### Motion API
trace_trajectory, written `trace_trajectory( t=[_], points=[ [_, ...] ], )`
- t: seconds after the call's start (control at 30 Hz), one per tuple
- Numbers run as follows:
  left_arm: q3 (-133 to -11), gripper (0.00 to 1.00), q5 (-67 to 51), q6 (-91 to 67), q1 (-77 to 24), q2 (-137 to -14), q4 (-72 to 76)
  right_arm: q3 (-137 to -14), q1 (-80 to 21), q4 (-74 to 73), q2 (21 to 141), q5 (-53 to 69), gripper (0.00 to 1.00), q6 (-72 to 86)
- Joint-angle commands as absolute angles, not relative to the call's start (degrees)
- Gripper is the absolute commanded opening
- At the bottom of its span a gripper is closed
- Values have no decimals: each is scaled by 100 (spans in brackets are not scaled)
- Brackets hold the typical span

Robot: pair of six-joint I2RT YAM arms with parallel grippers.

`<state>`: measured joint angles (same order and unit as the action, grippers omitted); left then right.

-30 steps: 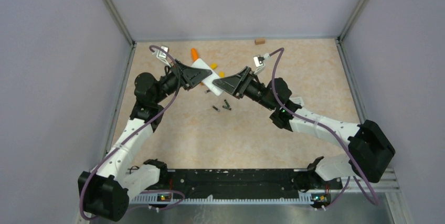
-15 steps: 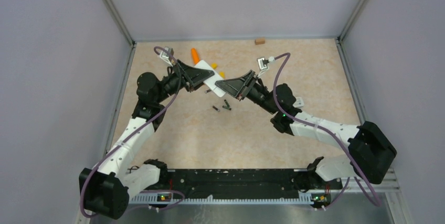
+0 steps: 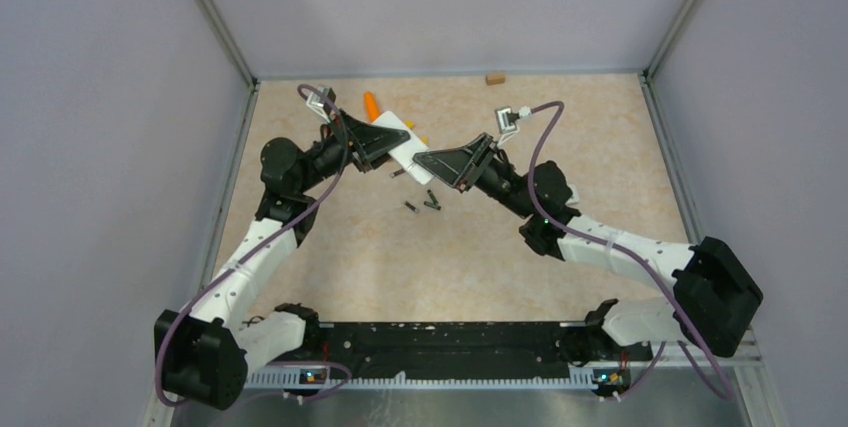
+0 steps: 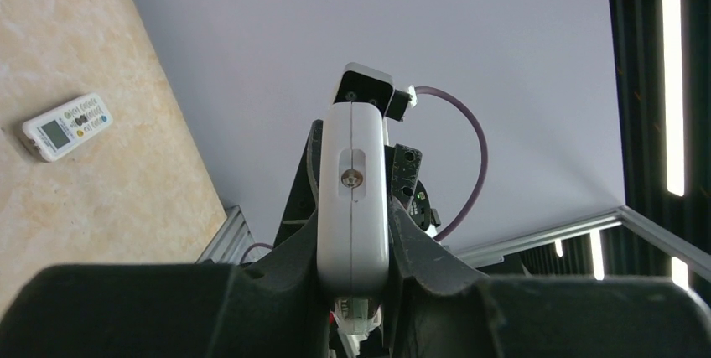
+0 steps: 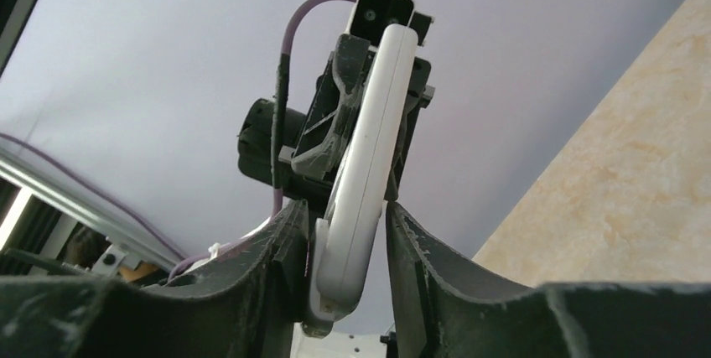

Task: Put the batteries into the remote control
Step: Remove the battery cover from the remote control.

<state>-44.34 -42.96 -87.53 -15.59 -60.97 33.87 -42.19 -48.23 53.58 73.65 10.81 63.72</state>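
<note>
Noted white remote (image 3: pixel 398 143) raised off the worktop (image 3: pixel 480 247), upper centre of the overhead view, held at one end. Found left end effector (image 4: pixel 355 207) clamped shut on one end; right end effector (image 5: pixel 345 224) partly open around the other, fingers not snug against both edges. Logged batteries (image 3: pixel 432 199) lying loose on the worktop just below. Judged step: orienting the remote to reach its compartment; cover state unreadable. Next: keep one grip firm, use the other hand for a battery.

Pale lavender walls (image 3: pixel 450 7) close in at 9, 12 and 3 o'clock, joined by aluminium corner posts (image 3: pixel 215 17). The tabletop (image 3: pixel 450 257) is beige and marbled. In the left wrist view, bright strips (image 4: pixel 673 90), possibly ceiling lamps, glow at 3 o'clock.
</note>
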Motion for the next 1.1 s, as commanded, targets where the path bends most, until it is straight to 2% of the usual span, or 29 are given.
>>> trace_trajectory(
  t=[0.0, 0.17, 0.33, 0.5, 0.6, 0.67, 0.73, 0.9, 1.07],
  points=[
    [-4484, 0, -4088, -9302, -1431, -6021, 4267, -4743, -4777, 4177, 7597, 1127, 43, 6294],
    [-4410, 0, -3998, -8584, -1428, -5996, 3579, -5165, -4775, 3350, 7848, 1062, 56, 6708],
    [-4360, 0, -3756, -8064, -1422, -5959, 3073, -5114, -4774, 3246, 7791, 960, 63, 6861],
    [-4387, 0, -3667, -7625, -1424, -5987, 2764, -4819, -4777, 3747, 7469, 970, 90, 6845],
    [-4383, 0, -3629, -7494, -1424, -5994, 2708, -4678, -4747, 3661, 7241, 991, 95, 6816],
    [-4402, 0, -3665, -7436, -1424, -6018, 2716, -4556, -4719, 3602, 7137, 962, 94, 6929],
    [-4421, 0, -3694, -7397, -1424, -6027, 2728, -4346, -4698, 3667, 7066, 884, 90, 7149],
    [-4408, 0, -3735, -7375, -1424, -5974, 2806, -4155, -4685, 3952, 7121, 845, 68, 7461],
    [-4383, 0, -3789, -7325, -1424, -5918, 2784, -4287, -4693, 4131, 7416, 969, 56, 7538]
  ],
)
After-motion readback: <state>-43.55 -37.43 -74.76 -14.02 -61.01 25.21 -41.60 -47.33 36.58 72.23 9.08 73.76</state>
